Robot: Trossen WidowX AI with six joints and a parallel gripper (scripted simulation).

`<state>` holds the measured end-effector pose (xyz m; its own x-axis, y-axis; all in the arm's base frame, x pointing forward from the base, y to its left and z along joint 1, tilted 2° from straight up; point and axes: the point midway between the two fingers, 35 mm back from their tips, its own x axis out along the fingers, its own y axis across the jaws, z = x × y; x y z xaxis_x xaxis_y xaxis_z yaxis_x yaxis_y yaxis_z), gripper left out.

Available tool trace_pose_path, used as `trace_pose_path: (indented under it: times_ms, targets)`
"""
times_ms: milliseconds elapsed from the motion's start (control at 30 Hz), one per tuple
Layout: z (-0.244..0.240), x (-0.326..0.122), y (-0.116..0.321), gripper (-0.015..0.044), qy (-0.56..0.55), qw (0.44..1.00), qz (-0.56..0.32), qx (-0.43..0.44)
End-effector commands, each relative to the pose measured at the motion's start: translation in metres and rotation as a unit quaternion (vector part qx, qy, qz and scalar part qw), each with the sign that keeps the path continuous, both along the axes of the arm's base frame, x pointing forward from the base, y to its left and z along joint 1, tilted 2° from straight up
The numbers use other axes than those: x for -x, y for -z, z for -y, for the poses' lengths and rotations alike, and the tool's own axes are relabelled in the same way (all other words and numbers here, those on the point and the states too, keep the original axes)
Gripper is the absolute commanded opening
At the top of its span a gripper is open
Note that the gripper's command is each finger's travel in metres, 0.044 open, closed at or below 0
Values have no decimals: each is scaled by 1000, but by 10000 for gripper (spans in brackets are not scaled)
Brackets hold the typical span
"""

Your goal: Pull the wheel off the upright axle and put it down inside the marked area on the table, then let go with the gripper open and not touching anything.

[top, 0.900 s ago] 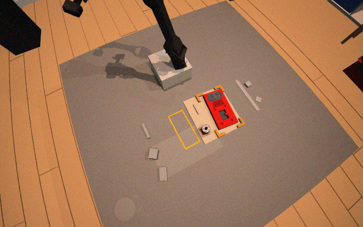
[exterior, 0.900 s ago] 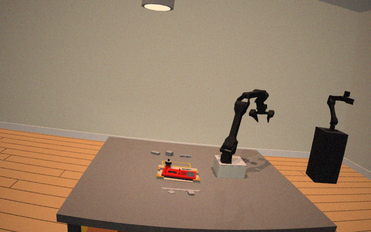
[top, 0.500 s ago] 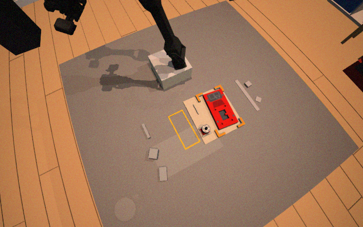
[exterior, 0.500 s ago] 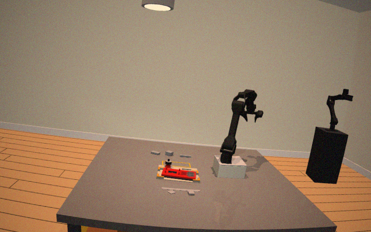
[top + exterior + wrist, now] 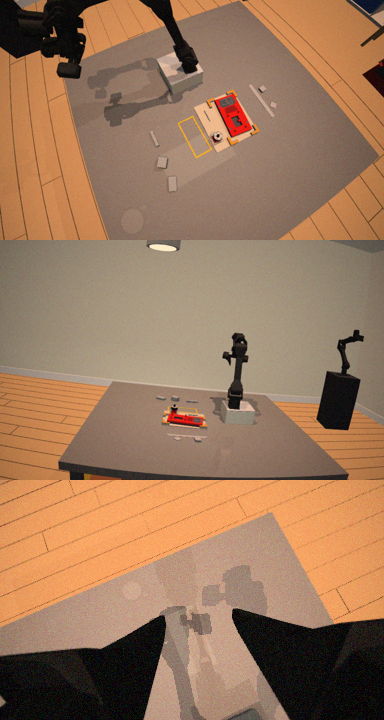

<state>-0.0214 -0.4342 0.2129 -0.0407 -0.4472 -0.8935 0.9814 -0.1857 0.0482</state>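
The wheel [image 5: 218,136] [image 5: 174,408], dark with a pale hub in the overhead view, sits on the upright axle at one corner of the beige board [image 5: 212,124]. The marked area is a yellow rectangular outline [image 5: 203,153] [image 5: 182,407] on the table beside that board, with nothing inside it. My gripper [image 5: 198,616] is open and empty, its two black fingers well apart in the wrist view. It is high in the air on the arm's base side, far from the wheel. Its fingertips are hard to make out in the overhead view.
A red plate [image 5: 240,129] [image 5: 171,418] lies on the board between orange corner brackets [image 5: 233,141]. Grey blocks [image 5: 162,162] [image 5: 172,183] and a short bar [image 5: 154,138] lie beyond the outline. A long bar [image 5: 261,100] lies on the opposite side. The arm stands on a pale box [image 5: 185,83] [image 5: 239,418].
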Motion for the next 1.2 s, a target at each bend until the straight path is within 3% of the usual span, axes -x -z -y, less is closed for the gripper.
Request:
trace_pose_path:
  times_ms: [0, 600, 1167]
  targets:
    - [-6, -56, 11, 300, -33, 999, 19, -13]
    - [-88, -245, 56, 300, -126, 987, 52, -88]
    - [-253, -370, 100, 300, -167, 969, 53, -176]
